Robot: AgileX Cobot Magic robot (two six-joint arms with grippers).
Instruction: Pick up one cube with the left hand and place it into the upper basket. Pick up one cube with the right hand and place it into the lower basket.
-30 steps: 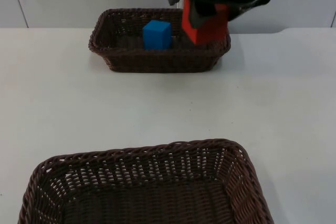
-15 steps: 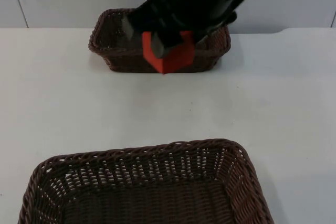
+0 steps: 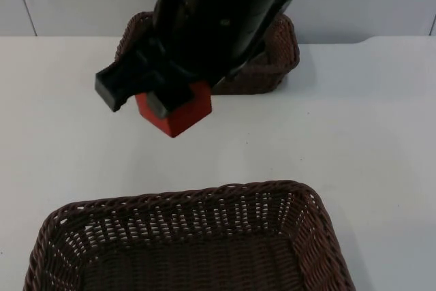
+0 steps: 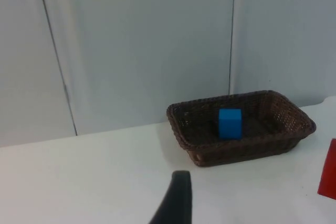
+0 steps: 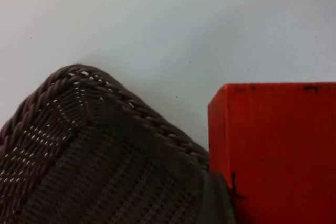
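Observation:
My right gripper (image 3: 139,100) is shut on a red cube (image 3: 178,112) and holds it above the white table, between the two baskets. The cube's red face (image 5: 278,145) hangs beyond the middle of the lower basket's back rim. The lower basket (image 3: 191,199) lies near the front edge with no cube visible inside. The right arm hides most of the upper basket (image 3: 279,52) at the back. A blue cube (image 4: 230,123) sits inside the upper basket (image 4: 247,150). My left gripper (image 4: 176,203) waits well away from it, facing that basket.
The grey partition wall (image 4: 136,45) stands right behind the upper basket. Bare white table (image 3: 354,120) stretches to the right and left of the baskets and between them.
My right arm has swung forward and to the left with the red cube, from over the upper basket's right part to above the table in front of it.

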